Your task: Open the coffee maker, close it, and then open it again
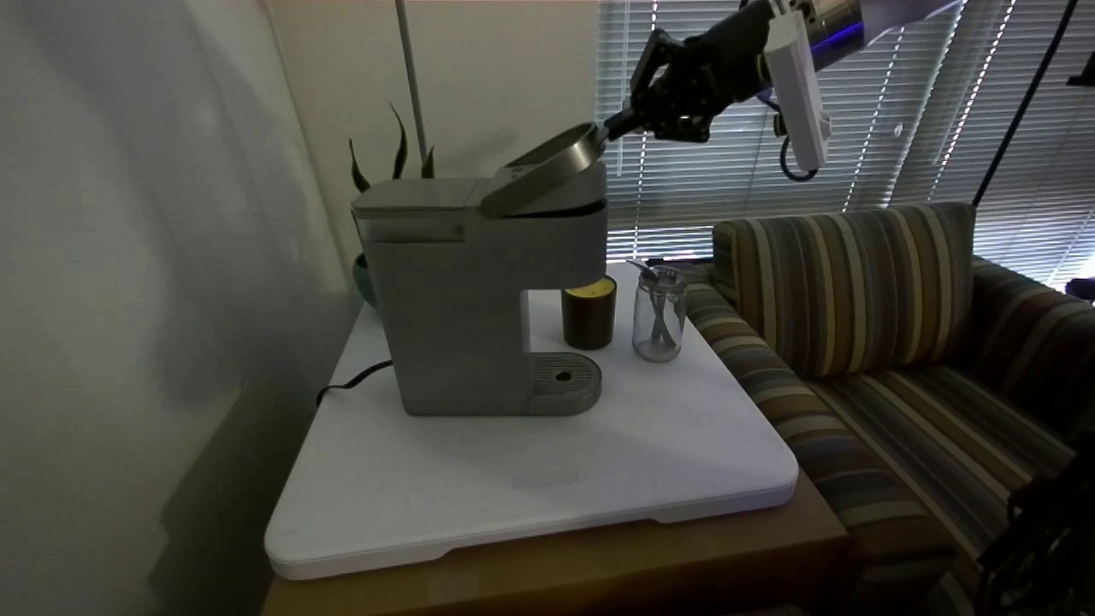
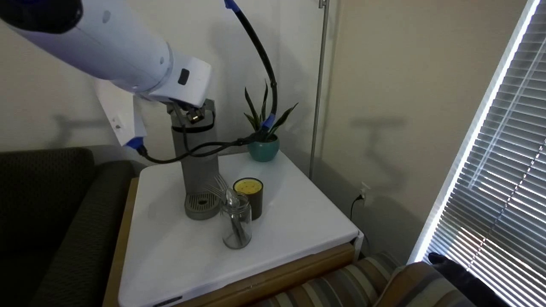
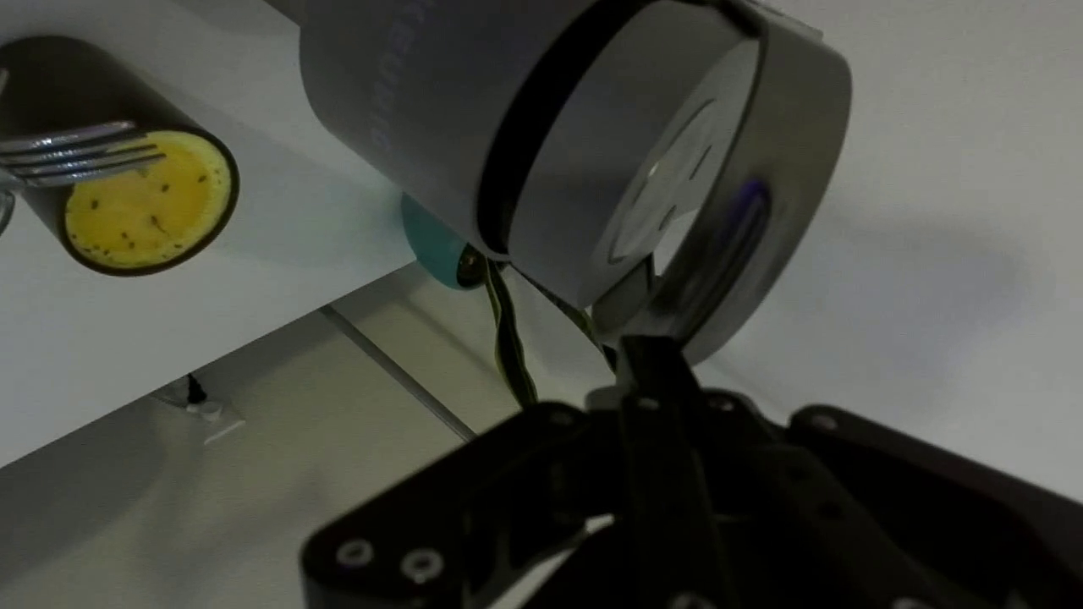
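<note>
- Table (image 1: 684,462): flat top, presumably giving steady support for work above it.
- Coffee maker (image 1: 462,316): upright on the table, likely placed so its front can be reached freely.
- Gripper (image 3: 653,351): fingers closed together, nothing seen between them; tips at the rim of the lid (image 1: 547,184), apparently to push, not pinch.
- Lid: tilted, dark gap beneath; judged partly raised.
- Jar (image 1: 643,329): near the coffee maker, holding cutlery (image 2: 232,200) on end.
- Cup (image 1: 588,321): beside the jar, likely not needed here.
</note>
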Controlling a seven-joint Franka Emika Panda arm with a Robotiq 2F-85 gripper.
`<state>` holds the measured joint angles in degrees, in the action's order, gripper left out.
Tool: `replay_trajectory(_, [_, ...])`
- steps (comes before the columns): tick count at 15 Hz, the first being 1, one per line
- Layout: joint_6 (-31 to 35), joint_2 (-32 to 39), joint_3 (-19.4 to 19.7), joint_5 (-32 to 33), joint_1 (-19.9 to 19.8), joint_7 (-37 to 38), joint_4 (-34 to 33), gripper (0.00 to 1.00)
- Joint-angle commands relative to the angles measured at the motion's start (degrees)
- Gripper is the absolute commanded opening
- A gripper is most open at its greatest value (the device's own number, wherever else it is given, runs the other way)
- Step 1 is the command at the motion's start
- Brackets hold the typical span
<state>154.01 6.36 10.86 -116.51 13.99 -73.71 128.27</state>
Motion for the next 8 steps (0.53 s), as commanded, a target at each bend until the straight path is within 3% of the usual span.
replay_trajectory(1, [0.37, -2.12, -0.09, 1.46, 0.12, 0.4, 1.42, 0.0])
replay_trajectory(8, [-1.78, -1.34, -0.05, 0.89, -0.07, -0.15, 0.62, 0.0])
